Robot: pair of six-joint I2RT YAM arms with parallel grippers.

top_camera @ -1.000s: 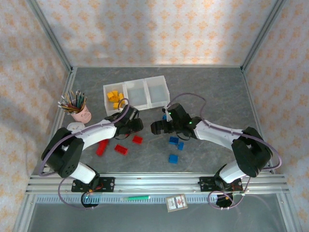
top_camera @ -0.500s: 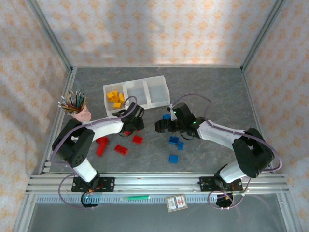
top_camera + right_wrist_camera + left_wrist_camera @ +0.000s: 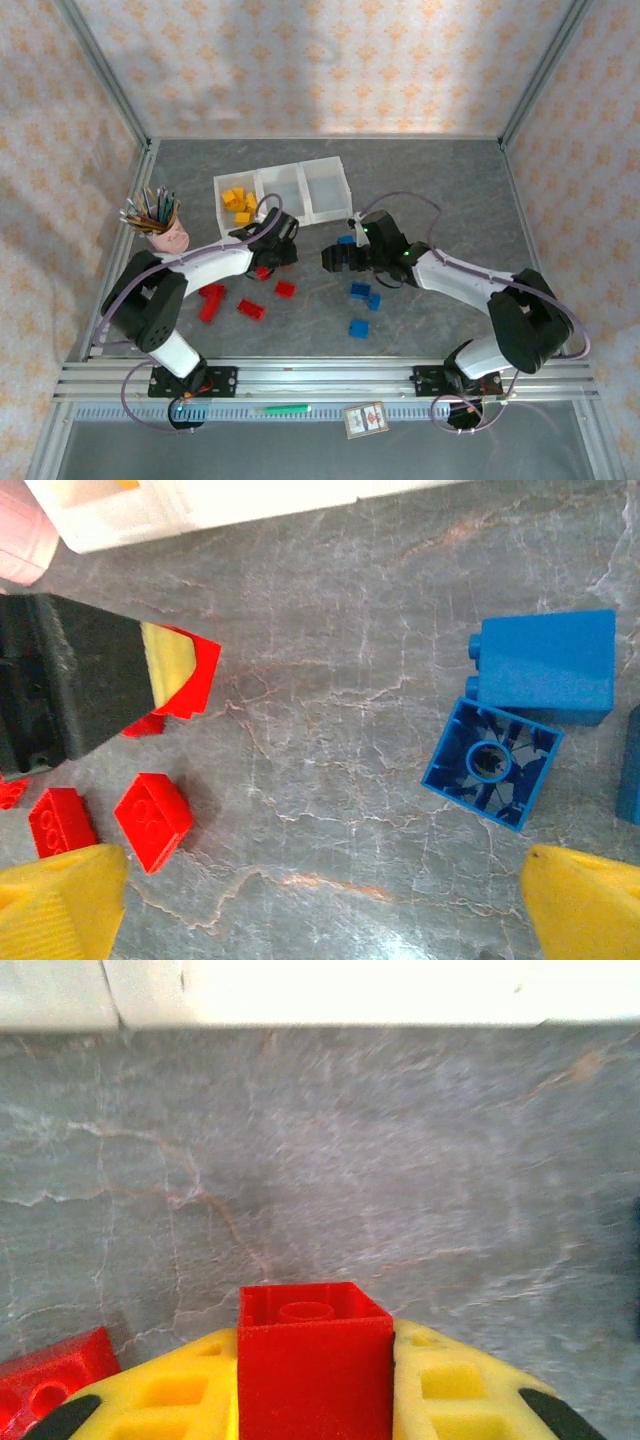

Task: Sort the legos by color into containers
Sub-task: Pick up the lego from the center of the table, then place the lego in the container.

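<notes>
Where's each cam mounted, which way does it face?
Top external: above and behind the robot, looking down on the table; left arm and right arm in frame.
Left wrist: low over the table, facing the bins; left gripper closed on a red brick.
Right wrist: looking down at blue bricks; right gripper open.
Shared: both wrist views show that red brick.

A grey marbled table [image 3: 450,190] is seen; on it are set a row of white containers [image 3: 281,166], a pink pencil cup [image 3: 166,236], scattered red legos [image 3: 251,309] and blue legos [image 3: 358,328].
</notes>
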